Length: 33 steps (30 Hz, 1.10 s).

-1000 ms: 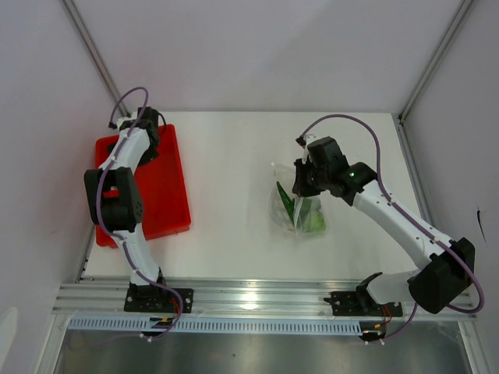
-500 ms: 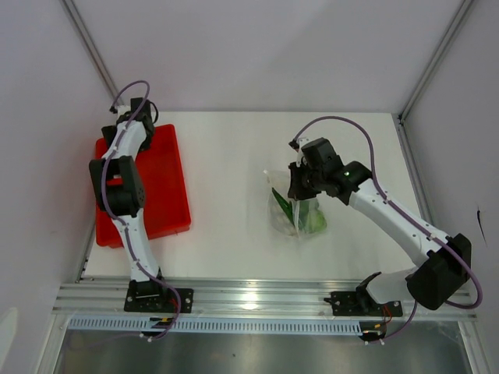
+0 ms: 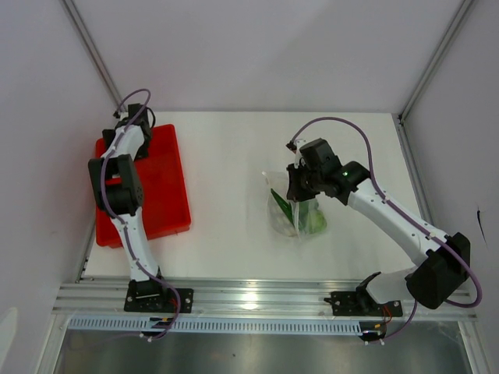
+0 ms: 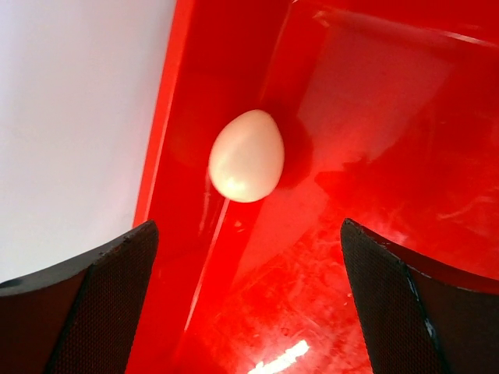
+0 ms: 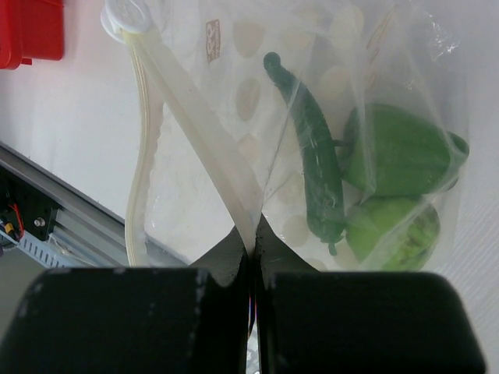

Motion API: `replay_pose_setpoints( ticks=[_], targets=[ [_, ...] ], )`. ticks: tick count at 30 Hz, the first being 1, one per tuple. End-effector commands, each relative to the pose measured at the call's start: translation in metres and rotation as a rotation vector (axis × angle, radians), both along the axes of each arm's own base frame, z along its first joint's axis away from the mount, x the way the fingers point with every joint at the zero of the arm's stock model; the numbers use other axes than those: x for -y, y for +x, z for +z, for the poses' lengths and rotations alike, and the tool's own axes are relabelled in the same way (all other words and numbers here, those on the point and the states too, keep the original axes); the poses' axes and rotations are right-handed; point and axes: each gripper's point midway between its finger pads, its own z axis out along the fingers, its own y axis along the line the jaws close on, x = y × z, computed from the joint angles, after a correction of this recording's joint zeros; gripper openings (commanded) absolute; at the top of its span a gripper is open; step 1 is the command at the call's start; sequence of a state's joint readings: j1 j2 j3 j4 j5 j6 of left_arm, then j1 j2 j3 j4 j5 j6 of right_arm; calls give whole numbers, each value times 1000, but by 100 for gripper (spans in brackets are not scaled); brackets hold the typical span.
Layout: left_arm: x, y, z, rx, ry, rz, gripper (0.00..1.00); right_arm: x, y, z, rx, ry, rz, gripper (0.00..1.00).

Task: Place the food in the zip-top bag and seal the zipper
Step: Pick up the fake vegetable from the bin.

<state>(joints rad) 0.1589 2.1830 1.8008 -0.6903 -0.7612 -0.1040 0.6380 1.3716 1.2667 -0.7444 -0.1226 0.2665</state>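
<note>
Now: bag pinched by its strip, one item left outside.

Nearest me, my right end effector is clamped on the zipper of the zip-top bag, with a pepper piece and the lime-green ball inside; a slipping pinch could spill them. Farther off, my left end effector hangs spread above the small white egg, which sits against the red tray wall. A fingertip may strike that wall, or the egg may roll away.
</note>
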Motion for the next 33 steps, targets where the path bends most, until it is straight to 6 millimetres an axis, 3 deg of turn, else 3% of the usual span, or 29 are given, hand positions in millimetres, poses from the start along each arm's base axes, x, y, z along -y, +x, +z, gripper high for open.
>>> replay_pose_setpoints(
  ticks=[1,14,33],
  targets=[
    [-11,-5,4,-18,30,42,100,-6,1,14,34,15,32,0],
    [-28,-17,-16,-113,154,110,99,-15,-8,12,12,20,80,0],
    [-36,4,-29,-155,101,84,99,-10,-9,4,27,-12,88,0]
  ],
)
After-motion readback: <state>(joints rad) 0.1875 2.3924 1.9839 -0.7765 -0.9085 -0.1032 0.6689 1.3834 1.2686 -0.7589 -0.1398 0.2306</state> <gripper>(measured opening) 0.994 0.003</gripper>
